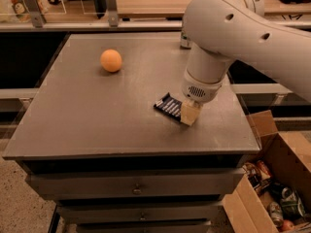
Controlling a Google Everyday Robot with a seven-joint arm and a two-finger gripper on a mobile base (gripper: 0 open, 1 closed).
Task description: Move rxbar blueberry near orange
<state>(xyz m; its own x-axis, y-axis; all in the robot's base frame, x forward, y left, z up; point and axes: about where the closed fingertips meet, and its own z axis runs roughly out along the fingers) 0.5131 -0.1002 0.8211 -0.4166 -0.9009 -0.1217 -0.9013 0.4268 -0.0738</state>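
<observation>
The rxbar blueberry (168, 106), a flat dark navy bar with pale text lines, lies on the grey table top (97, 110) right of centre. My gripper (190, 113) comes down from the big white arm and sits at the bar's right end, covering that end. The orange (111, 60) rests on the table at the upper left, well apart from the bar and the gripper.
A silver can (185, 39) stands at the table's back edge, mostly hidden behind the arm. An open cardboard box (272, 188) with several cans and packets sits on the floor at the lower right. Drawers run under the table top.
</observation>
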